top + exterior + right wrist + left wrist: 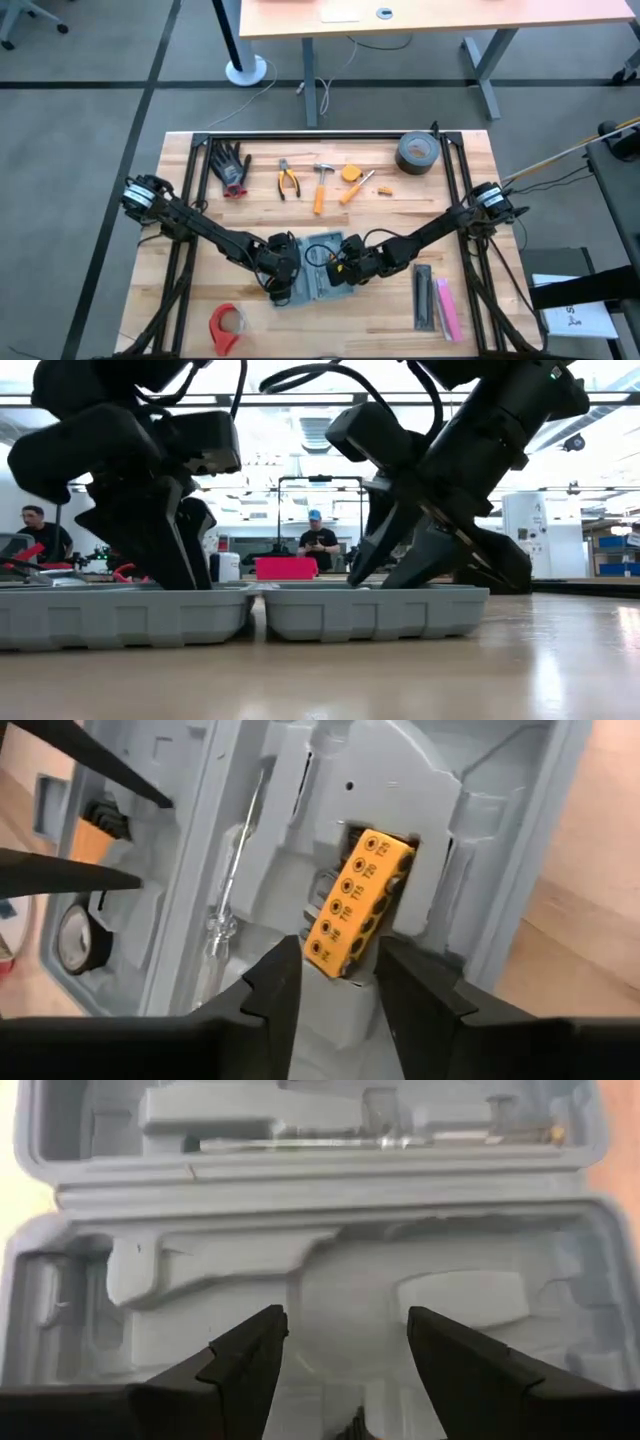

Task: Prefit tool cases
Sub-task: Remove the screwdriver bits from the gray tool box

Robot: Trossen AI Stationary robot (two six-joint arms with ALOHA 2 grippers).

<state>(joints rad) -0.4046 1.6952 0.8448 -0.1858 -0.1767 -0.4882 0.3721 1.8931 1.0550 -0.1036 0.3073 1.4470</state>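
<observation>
so the tool case [312, 268] is lying flat and wide open near the front middle of the table [330, 320], both grey halves side by side with the moulded tray slots facing up. a thin screwdriver [232, 885] already sits in one long slot of the tray.

right hand [340, 982] is down inside the case's right half, fingers angled into it. a yellow bit holder [358, 904] with a row of round sockets is tilted into a square pocket there, its lower end sitting between the two fingertips. the fingers stand parted on either side of it, and i honestly can't tell if they're still pinching it or already let go.

left hand [348, 1342] is over the other half, fingers spread open with nothing between them, just hovering above the moulded tray.

further out on the table: black and red gloves [231, 166], pliers [288, 180], a hammer [322, 185], a roll of grey tape [417, 153] along the far side, a red tape dispenser [226, 326] front left, and black and pink bars [436, 300] front right.
</observation>
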